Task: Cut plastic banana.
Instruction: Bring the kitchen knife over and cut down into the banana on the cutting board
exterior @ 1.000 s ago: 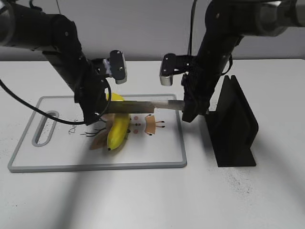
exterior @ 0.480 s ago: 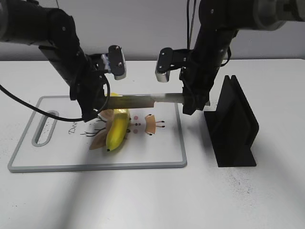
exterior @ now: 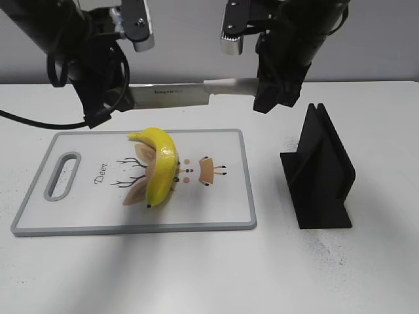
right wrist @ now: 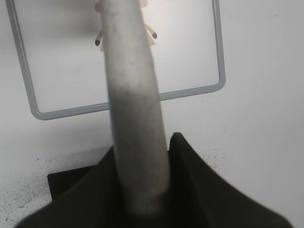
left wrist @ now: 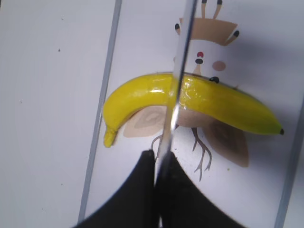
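A: Exterior view, left to right: what lies where?

B: The left gripper [exterior: 108,111] sits at upper left, pinching the tip of the knife [exterior: 177,95]. The blade runs level across the top middle to the right gripper [exterior: 272,91], which is clamped on the handle. Below, at centre left, the banana [exterior: 159,167] lies on the board [exterior: 85,226], well under the blade. At right stands a black stand [exterior: 321,176].

A: Is the banana cut?

B: It looks whole. The left wrist view shows the banana [left wrist: 190,102] as one curved piece, with the blade edge [left wrist: 176,90] crossing over its middle and no gap on either side. I'd judge the cut itself is still to be made: the knife must come down onto it.

A: And the jaws?

B: Left fingers [left wrist: 142,190] press together on the thin blade. In the right wrist view the right fingers [right wrist: 190,190] close around the grey handle [right wrist: 133,109].
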Action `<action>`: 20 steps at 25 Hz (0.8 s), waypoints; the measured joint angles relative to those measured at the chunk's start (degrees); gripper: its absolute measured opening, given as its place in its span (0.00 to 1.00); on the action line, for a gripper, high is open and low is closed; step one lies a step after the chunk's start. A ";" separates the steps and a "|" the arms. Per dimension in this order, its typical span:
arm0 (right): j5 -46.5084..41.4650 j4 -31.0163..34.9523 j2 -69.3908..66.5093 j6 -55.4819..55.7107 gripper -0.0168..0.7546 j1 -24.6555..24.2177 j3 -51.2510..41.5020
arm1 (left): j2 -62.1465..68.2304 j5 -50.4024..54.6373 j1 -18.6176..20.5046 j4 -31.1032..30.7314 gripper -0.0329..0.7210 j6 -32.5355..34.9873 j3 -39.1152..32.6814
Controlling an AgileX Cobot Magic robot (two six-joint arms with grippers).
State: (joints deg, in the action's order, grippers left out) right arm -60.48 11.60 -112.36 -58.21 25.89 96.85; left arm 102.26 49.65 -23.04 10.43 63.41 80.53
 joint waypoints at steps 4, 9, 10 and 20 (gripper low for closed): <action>-0.18 0.55 1.44 -0.38 0.28 0.10 0.00 | -2.80 1.01 0.05 0.10 0.04 0.00 0.00; -0.30 0.60 1.57 -0.49 0.28 0.10 0.00 | -3.00 1.13 0.05 0.39 0.04 0.00 0.00; -0.30 0.60 1.57 -0.54 0.28 0.10 0.00 | -3.00 1.13 0.05 0.45 0.04 0.00 0.00; 1.87 -0.40 1.57 -1.15 0.25 -0.09 -0.18 | -3.00 0.20 0.64 2.59 0.75 -1.41 0.00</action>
State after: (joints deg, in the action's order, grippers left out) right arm -58.61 11.19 -110.79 -59.35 25.81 96.67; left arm 99.26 49.85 -22.41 13.02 62.00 80.53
